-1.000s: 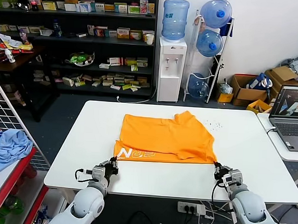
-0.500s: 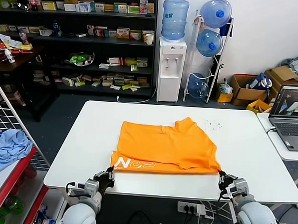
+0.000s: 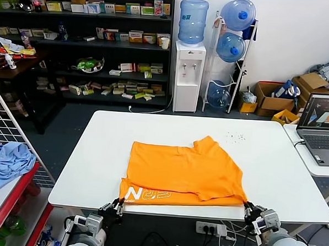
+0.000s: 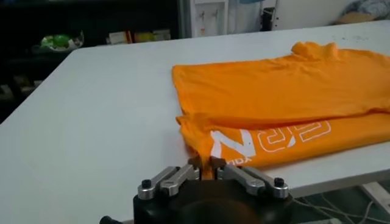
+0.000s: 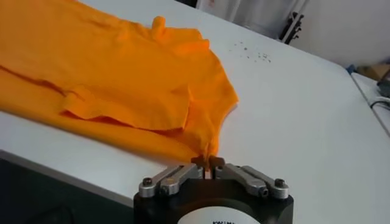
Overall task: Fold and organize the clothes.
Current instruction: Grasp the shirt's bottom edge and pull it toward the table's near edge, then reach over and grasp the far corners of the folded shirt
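Since the earlier frame, the T-shirt (image 3: 183,172) has been dragged toward the near edge of the table (image 3: 278,162), and both grippers have been drawn back toward that edge. The shirt now lies flat and partly folded, its lettered lower layer reaching the table's front edge while the plain upper layer is spread across the middle. The left gripper (image 4: 206,163) is seen closed on the near left corner of the shirt, a small pinch of orange fabric caught between its fingertips; the right gripper (image 5: 207,162) is likewise closed on the near right corner, with a thin tuck of cloth between its tips. The two corners appear to be held so that the hem is kept taut and straight as the shirt is pulled, which would smooth out wrinkles and square the garment to the edge. Release of the corners is judged to be the likely next step, though the pinch still looks intact in both wrist views.
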Controlling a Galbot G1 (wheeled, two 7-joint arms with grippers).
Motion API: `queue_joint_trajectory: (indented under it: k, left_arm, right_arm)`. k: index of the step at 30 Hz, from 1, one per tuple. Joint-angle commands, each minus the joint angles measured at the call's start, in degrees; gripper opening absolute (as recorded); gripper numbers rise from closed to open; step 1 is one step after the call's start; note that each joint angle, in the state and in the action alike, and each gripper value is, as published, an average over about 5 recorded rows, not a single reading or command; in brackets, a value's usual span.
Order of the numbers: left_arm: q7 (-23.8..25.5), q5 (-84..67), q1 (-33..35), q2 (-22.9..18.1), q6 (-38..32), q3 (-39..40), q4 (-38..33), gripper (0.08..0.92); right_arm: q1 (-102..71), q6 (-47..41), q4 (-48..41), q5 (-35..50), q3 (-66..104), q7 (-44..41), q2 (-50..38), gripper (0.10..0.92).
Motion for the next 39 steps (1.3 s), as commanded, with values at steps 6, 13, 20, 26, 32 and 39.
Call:
queue_joint_trajectory:
  k: [6, 13, 20, 26, 32, 39]
  left_arm:
    - [0.64, -2.44, -5.14, 1.55, 1.19, -1.22, -2.24, 0.484]
    - [1.67, -4.73, -16.16, -0.34, 0.84, 0.81, 4.54, 0.692]
    - [3.95, -8.29, -31.45, -3.05, -0.68, 5.72, 19.44, 0.818]
    - [4.98, -11.35, -40.96, -5.91, -0.61, 9.39, 29.78, 0.823]
    - [6.71, -11.09, -47.82, -8.99, -1.09, 11.35, 41.82, 0.823]
    - [8.86, -8.49, -50.82, -12.27, -2.20, 11.98, 50.35, 0.823]
  right_arm:
    - [6.67, 4.42, 1.41, 10.48, 1.57, 1.87, -3.37, 0.526]
    - [24.47, 7.17, -11.68, 17.05, -4.55, -0.84, -3.99, 0.725]
    - [42.40, 4.96, -28.84, 18.76, -13.17, -7.33, -1.38, 0.820]
    - [51.31, 3.84, -39.71, 15.35, -17.91, -10.28, 2.84, 0.823]
    - [56.19, 6.56, -51.21, 10.94, -19.73, -14.54, 7.49, 0.823]
    - [58.62, 10.64, -61.32, 4.49, -19.50, -18.34, 12.39, 0.823]
